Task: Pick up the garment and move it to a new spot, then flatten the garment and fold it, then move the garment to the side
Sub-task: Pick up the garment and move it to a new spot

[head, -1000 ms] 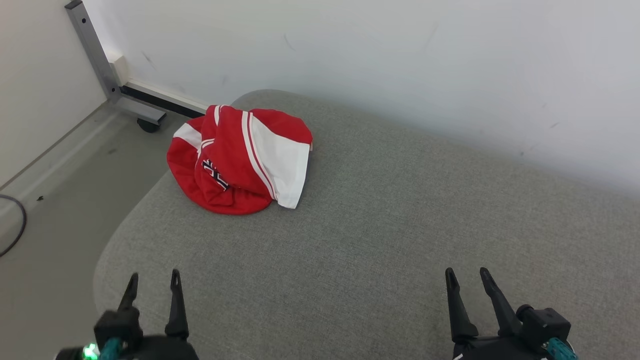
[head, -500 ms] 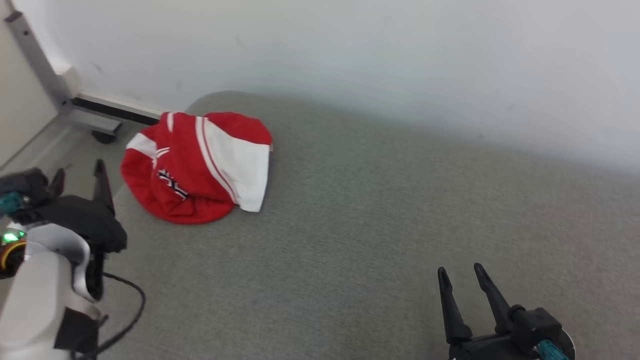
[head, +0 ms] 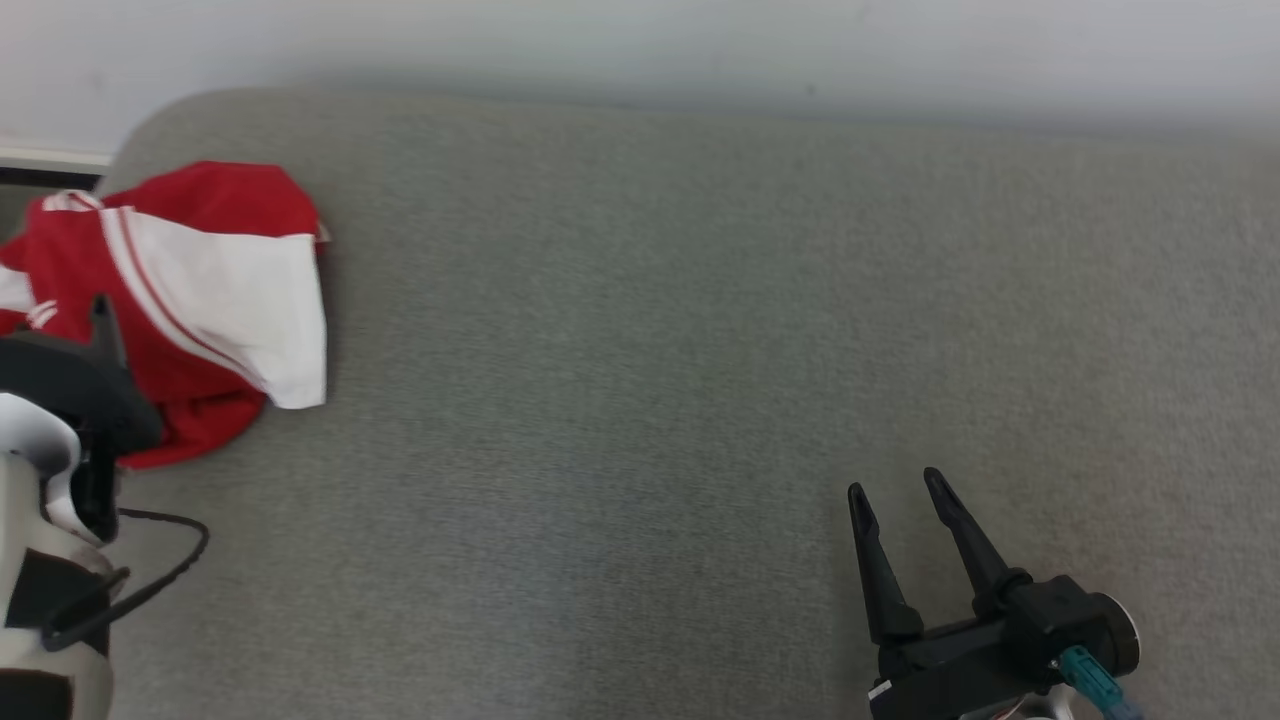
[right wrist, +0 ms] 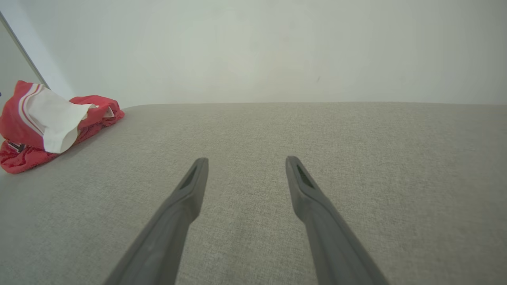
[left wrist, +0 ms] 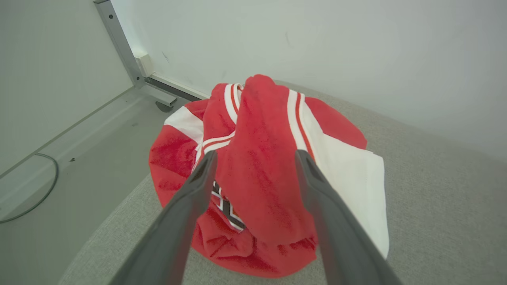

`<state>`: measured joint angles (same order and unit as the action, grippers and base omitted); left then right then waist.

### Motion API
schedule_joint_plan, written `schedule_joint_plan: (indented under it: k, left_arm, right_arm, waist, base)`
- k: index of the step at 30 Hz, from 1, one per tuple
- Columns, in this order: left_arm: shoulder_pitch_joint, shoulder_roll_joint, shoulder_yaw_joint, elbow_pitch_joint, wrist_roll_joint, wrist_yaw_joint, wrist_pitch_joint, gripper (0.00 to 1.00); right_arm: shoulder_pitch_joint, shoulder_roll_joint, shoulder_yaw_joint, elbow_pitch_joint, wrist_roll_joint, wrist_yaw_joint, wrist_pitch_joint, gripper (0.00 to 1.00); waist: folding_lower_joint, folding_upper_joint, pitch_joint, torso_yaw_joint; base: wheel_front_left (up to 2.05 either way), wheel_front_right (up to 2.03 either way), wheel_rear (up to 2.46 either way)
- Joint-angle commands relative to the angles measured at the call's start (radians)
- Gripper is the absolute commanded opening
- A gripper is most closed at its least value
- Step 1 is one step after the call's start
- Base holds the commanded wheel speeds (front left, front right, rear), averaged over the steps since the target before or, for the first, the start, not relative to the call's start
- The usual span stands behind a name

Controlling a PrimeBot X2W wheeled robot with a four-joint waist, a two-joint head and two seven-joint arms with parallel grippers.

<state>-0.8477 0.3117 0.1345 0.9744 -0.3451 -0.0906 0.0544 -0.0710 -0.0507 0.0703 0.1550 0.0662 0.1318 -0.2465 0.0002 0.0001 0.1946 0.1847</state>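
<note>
Garment (head: 215, 290) is a red and white jersey-type thing, bunched in a heap at the left edge of the head view, right by the rounded corner of the grey cushion (head: 640, 350). Left tool (left wrist: 256, 154) is spread wide and empty. In its wrist view the two fingers frame the tall red ridge in the middle of the heap, but I can't tell if they touch the cloth. Right tool (head: 896, 482) sits at the lower right of the frame, also wide with nothing in it, well apart from the garment. My guess on handling: light, floppy, maybe a bit slick, so it'll sag and unfurl once lifted. I'd pinch that raised red fold up top rather than the flat white panel, since a thin layer lying flat is hard to get fingers under
</note>
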Motion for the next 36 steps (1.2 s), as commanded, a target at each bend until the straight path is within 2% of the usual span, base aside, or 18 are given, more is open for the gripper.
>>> schedule_joint_plan:
  k: [1,6,10,11,12,13,27,31,36]
  left_arm:
    - [-0.027,0.011,0.007,0.020,-0.002,0.021,0.007,1.00]
    - [-0.063,0.030,0.008,0.075,0.011,0.092,0.018,1.00]
    - [-0.082,0.030,0.002,0.110,0.013,0.121,0.033,1.00]
    - [-0.084,0.030,-0.003,0.119,0.017,0.124,0.039,0.62]
    - [-0.088,0.032,-0.004,0.126,0.017,0.127,0.046,0.35]
    - [-0.091,0.033,-0.010,0.132,0.022,0.130,0.052,0.00]
    - [-0.128,0.111,-0.091,0.077,0.078,0.091,0.104,0.00]
    - [-0.149,0.126,-0.132,-0.001,0.101,0.058,0.120,0.00]
    - [-0.183,0.116,-0.187,-0.143,0.117,0.012,0.146,0.00]
  right_arm:
    - [-0.007,0.001,0.004,-0.011,-0.005,-0.002,0.003,1.00]
    - [-0.005,0.001,0.010,-0.027,0.003,-0.002,0.005,1.00]
    - [-0.008,0.002,0.014,-0.028,0.018,-0.002,0.003,1.00]
    - [-0.008,0.002,0.016,-0.024,0.024,-0.002,0.002,1.00]
    - [-0.008,0.002,0.019,-0.021,0.028,-0.002,0.001,1.00]
    - [-0.007,0.001,0.020,-0.016,0.033,-0.002,0.000,1.00]
    - [0.008,0.001,0.072,0.079,0.130,-0.002,-0.019,1.00]
    - [0.032,0.001,0.074,0.093,0.165,-0.002,-0.020,1.00]
    - [0.069,0.001,0.060,0.087,0.191,-0.002,-0.020,1.00]
  waist:
    - [-0.0002,-0.0001,0.134,-0.126]
    - [-0.0002,-0.0001,0.159,-0.145]
    - [-0.0002,-0.0001,0.161,-0.144]
    - [-0.0002,-0.0001,0.157,-0.141]
    - [-0.0002,-0.0001,0.152,-0.138]
    - [-0.0002,-0.0001,0.144,-0.134]
    - [-0.0002,-0.0001,-0.033,-0.075]
    - [-0.0002,-0.0001,-0.124,-0.072]
    - [-0.0002,-0.0001,-0.218,-0.094]
  base:
    - [0.00,0.00,0.00]
    - [0.00,0.00,0.00]
    - [0.00,0.00,0.00]
    - [0.00,0.00,0.00]
    - [0.00,0.00,0.00]
    - [0.00,0.00,0.00]
    - [0.00,0.00,0.00]
    - [0.00,0.00,0.00]
    - [0.00,0.00,0.00]
